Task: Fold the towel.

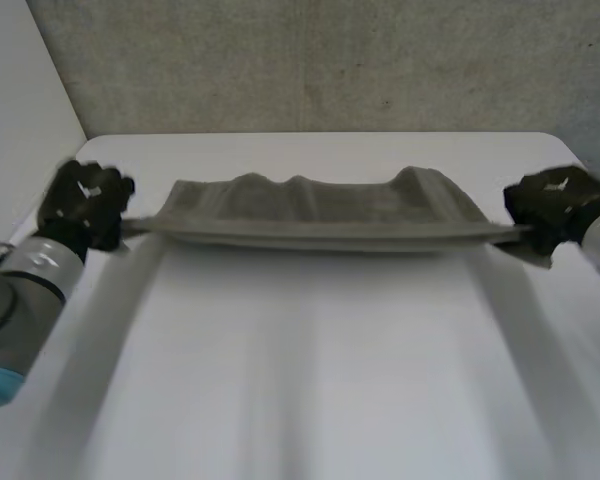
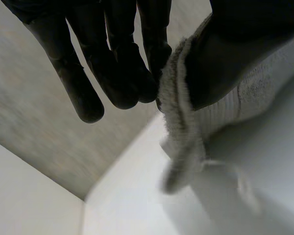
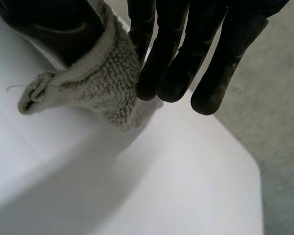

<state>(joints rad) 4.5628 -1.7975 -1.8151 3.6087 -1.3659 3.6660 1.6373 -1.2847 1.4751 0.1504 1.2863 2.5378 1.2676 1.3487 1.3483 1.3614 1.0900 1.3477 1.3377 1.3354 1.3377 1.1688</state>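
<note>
Slippage is the main risk: the towel hangs stretched between the two hands over the far half of the table, and each hand has only a small bite of it. The left hand pinches the towel's left end between thumb and straight fingers. The right hand pinches the right end the same way, with a loose corner sticking out past its thumb. If the hands pull further apart, or one moves quicker than the other, an end could slide out and that side would drop, spoiling the fold. The near edge is taut but the cloth behind it is rippled, so if it were laid down as it is, the fold would likely come out creased or crooked. Count: one towel, two hands, one table.
</note>
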